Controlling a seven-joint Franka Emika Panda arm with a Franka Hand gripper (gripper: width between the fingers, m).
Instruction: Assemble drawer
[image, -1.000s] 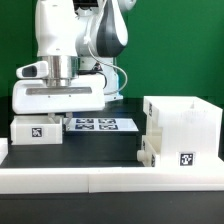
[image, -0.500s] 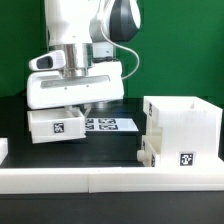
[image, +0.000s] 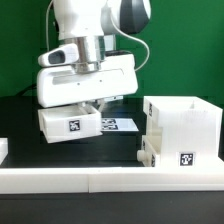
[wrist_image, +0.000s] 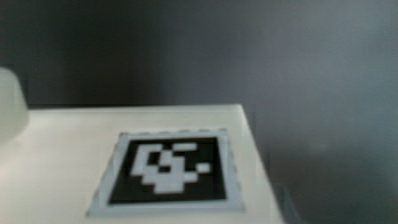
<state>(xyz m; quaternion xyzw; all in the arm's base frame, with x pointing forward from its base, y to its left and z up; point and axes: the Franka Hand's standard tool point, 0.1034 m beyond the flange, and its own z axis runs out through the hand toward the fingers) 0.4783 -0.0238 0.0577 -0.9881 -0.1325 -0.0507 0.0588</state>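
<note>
My gripper (image: 84, 106) is shut on a small white tray (image: 62, 120) with a square tag on its front. It holds the tray tilted, above the black table, at the exterior view's left of centre. The tall white shell (image: 182, 128) stands at the exterior view's right with its top open and a tag low on its front. A second white part (image: 147, 151) juts from the shell's lower left side. The wrist view shows the held tray's white face (wrist_image: 63, 150) and its tag (wrist_image: 169, 170). My fingers are hidden there.
The marker board (image: 118, 125) lies flat on the table behind the held tray. A long low white border rail (image: 110, 180) runs along the front. A white corner (image: 3, 150) shows at the exterior view's left edge. A green wall is behind.
My gripper has risen and moved toward the exterior view's right, carrying the tray off the table and closer to the shell. The tray now tilts slightly.
</note>
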